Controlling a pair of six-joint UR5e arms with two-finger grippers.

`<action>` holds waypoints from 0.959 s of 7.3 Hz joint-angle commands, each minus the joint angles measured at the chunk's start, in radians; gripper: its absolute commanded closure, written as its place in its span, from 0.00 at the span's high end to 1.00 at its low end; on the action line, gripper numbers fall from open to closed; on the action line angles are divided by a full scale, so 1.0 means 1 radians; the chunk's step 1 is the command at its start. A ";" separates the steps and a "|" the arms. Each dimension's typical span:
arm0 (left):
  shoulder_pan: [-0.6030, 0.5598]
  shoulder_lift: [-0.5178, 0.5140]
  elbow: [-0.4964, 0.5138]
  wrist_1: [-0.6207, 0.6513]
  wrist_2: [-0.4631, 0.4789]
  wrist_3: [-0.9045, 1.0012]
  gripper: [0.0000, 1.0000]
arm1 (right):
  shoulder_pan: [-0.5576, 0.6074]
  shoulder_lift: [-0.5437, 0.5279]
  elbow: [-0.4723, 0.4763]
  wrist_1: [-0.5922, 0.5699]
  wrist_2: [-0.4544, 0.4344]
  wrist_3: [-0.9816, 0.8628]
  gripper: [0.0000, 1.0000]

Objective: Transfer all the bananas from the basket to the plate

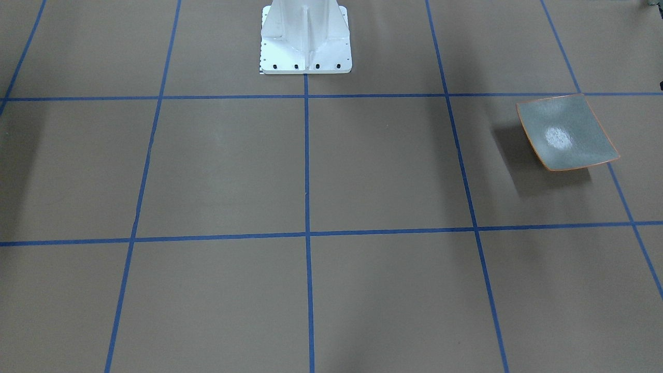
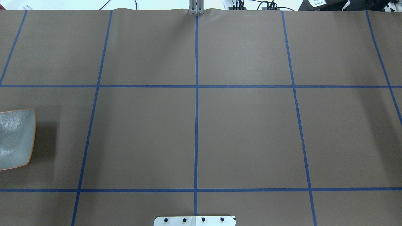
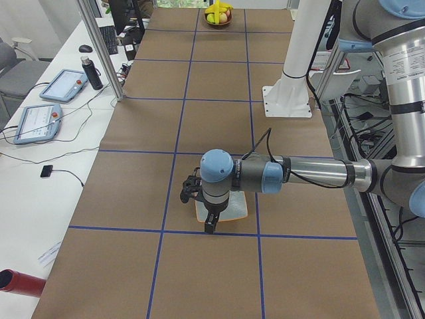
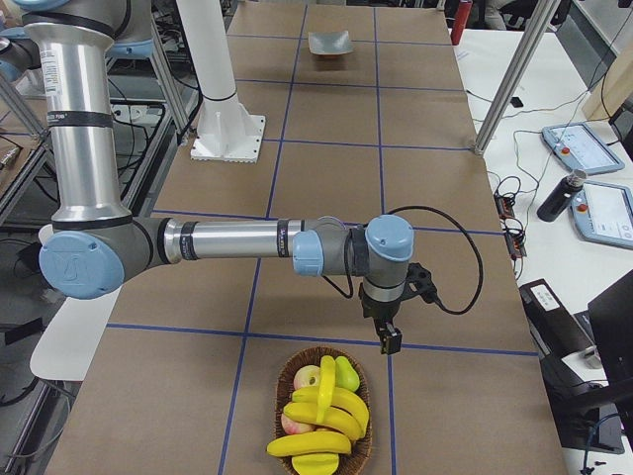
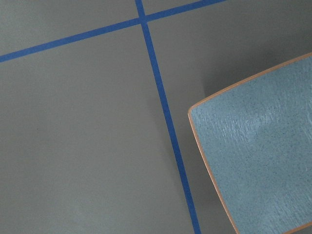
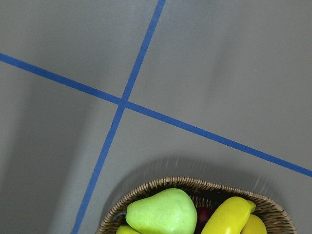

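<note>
Yellow bananas [image 4: 318, 421] piled in a round woven basket [image 4: 281, 388] at the bottom middle of the right side view. A green pear [image 4: 345, 374] and a pinkish fruit [image 4: 308, 377], maybe a peach, tucked in beside them. Same basket at the bottom edge of the right wrist view, pear on the left, a banana end on the right.

Right gripper [image 4: 392, 338] pointing down, just up and right of the basket rim in the right side view, clear of the fruit. Jaws open or closed: cannot tell from so far away.

Grey-green plate [image 1: 567, 132] with a thin orange rim at the right of the front view and at the left edge of the overhead view. Left gripper [image 3: 209, 224] hanging over the plate near the middle of the left side view. Jaws there: cannot tell either.

Plate and basket well apart, at opposite ends of the brown table [image 4: 326, 178]. Blue tape lines [image 2: 196, 125] crossing the table in big squares.
</note>
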State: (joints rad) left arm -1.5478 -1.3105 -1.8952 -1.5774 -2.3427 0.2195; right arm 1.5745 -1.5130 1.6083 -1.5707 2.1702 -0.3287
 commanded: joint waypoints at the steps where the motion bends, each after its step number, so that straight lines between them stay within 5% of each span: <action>1: -0.005 -0.016 -0.035 -0.059 0.005 -0.002 1.00 | -0.002 0.011 0.021 0.029 0.034 0.005 1.00; 3: -0.009 -0.043 -0.022 -0.194 0.023 -0.014 1.00 | -0.001 -0.001 0.021 0.057 0.062 0.003 1.00; 7: -0.009 -0.041 0.028 -0.194 0.031 -0.019 1.00 | -0.051 -0.082 0.080 0.242 0.083 -0.012 1.00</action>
State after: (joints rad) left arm -1.5569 -1.3490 -1.8925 -1.7707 -2.3120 0.2026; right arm 1.5567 -1.5776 1.6629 -1.3865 2.2447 -0.3309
